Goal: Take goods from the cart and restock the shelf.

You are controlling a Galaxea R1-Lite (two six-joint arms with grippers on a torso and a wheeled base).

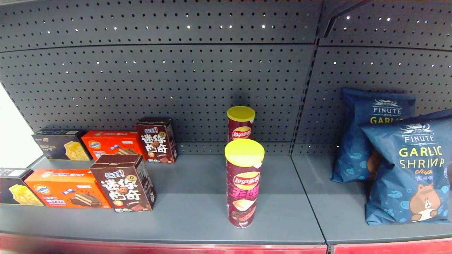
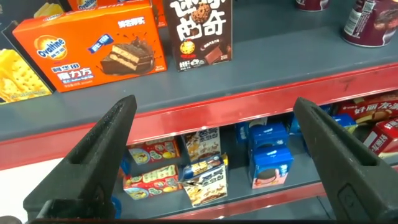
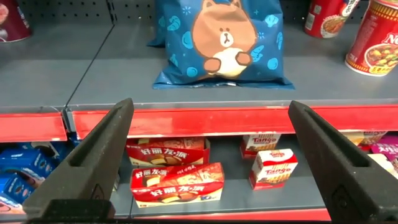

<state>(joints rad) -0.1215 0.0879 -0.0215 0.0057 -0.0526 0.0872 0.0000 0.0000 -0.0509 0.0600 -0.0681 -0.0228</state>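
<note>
Currently left gripper (image 2: pixel 214 101) and right gripper (image 3: pixel 210 104) gape wide open, empty, facing the shelf (image 1: pixel 190 197).
Front chip can (image 1: pixel 244 183) seems light, stiff, slick; grip mid-tube gently.

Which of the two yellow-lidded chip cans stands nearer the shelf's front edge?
The front can, directly ahead of the rear can by the pegboard back.

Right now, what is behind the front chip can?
A second can with a yellow lid stands behind the front can, near the back panel. Its lower part is covered.
</note>
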